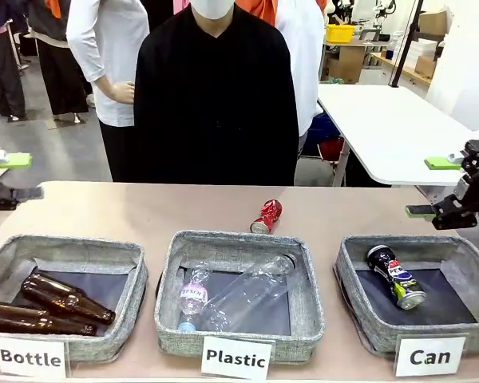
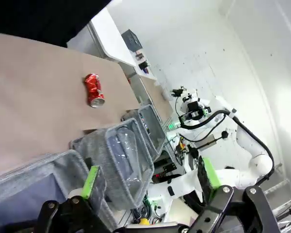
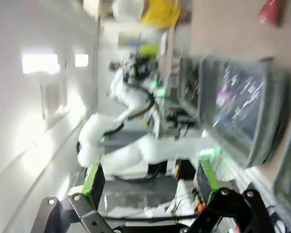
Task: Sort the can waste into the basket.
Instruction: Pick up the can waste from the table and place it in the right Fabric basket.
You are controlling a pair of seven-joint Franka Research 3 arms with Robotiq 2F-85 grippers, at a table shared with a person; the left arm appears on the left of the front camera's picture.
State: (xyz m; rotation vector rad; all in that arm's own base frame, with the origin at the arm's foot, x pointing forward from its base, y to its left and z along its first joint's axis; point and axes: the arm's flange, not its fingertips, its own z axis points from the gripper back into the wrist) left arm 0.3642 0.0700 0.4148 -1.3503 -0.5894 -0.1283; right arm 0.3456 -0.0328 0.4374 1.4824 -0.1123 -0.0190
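Observation:
A crushed red can (image 1: 267,216) lies on the brown table just behind the middle basket; it also shows as the red can (image 2: 93,90) in the left wrist view and as a blurred red can (image 3: 271,11) at the top right of the right wrist view. A dark blue Pepsi can (image 1: 395,277) lies inside the basket (image 1: 353,297) with the "Can" card at the right. My right gripper (image 1: 433,187) hovers open above that basket's far right side. My left gripper (image 1: 6,177) stands open at the far left edge. Both wrist views show empty, spread fingers (image 2: 90,181) (image 3: 93,179).
The "Plastic" basket (image 1: 169,315) in the middle holds two clear bottles. The "Bottle" basket (image 1: 136,289) at the left holds two brown glass bottles. A person in black stands at the table's far side. A white table (image 1: 383,128) stands behind at right.

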